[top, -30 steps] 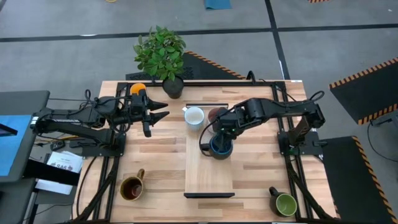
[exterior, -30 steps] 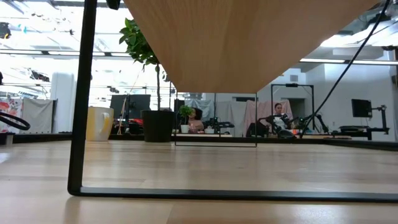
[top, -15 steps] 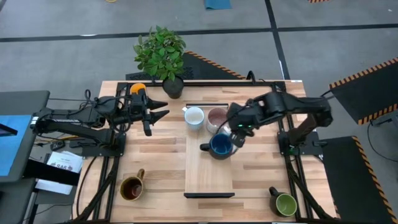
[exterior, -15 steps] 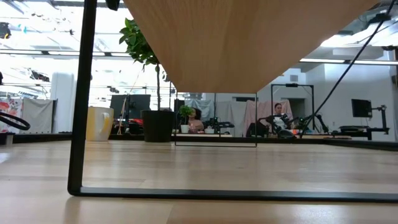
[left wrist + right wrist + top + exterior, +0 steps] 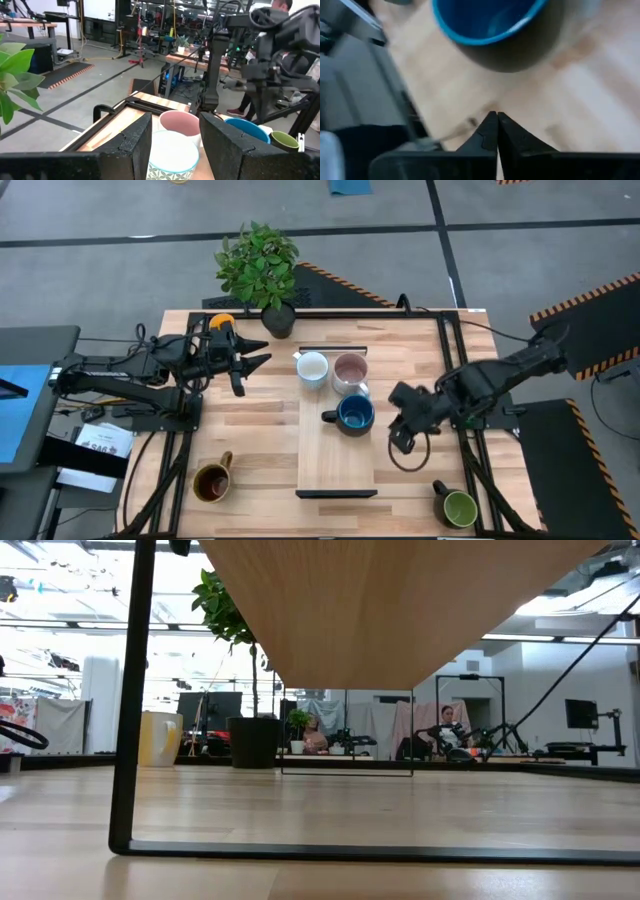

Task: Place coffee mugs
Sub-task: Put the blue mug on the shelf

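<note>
On the pale wooden tray (image 5: 338,460), the round dark blue ceramic mug (image 5: 354,413) sits at five o'clock of the white mug (image 5: 313,366), while the right gripper (image 5: 396,443), fingers pressed together and empty, hangs at four o'clock of it.

Left gripper (image 5: 262,352) hovered with fingers spread; right gripper (image 5: 397,442) hung low, fingertips (image 5: 492,131) pressed together.
</note>
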Controlling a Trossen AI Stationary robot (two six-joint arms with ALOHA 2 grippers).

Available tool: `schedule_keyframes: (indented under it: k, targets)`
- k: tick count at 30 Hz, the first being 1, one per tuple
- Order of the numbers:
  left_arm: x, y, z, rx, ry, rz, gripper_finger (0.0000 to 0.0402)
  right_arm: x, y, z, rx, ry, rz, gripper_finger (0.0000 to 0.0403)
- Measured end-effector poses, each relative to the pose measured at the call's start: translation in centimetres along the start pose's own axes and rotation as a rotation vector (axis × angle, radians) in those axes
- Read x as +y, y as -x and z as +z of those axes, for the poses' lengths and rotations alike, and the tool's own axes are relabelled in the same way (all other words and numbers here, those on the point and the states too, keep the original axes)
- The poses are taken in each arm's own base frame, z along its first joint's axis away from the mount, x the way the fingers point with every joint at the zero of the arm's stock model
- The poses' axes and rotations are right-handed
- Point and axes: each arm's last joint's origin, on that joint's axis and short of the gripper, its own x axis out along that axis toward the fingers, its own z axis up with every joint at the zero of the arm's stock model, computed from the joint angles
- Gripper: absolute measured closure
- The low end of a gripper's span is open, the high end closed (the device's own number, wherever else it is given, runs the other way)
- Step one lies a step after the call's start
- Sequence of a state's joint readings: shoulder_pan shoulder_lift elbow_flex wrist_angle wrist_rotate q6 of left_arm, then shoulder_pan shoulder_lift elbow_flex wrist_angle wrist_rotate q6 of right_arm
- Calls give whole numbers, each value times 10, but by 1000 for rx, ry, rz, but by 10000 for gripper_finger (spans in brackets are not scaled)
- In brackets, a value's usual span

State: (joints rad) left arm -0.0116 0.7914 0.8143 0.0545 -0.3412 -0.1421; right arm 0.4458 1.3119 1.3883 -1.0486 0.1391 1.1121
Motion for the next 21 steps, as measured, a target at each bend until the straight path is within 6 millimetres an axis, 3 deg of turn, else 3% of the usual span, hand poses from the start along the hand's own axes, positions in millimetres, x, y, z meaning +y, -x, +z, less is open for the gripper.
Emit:
schedule_keyframes:
  k: [6, 11, 16, 21]
  targets:
    - [0, 0, 0, -3, 1, 0, 253, 5, -34, -13, 32, -90, 10, 376]
    - [0, 0, 0, -5, 2, -1, 253, 15, -55, -11, 19, -61, 22, 386]
    - [0, 0, 0, -4, 2, -1, 253, 17, -69, -8, 12, -44, 10, 386]
    - [0, 0, 0, -5, 2, -1, 253, 13, -71, 2, -65, -29, -28, 386]
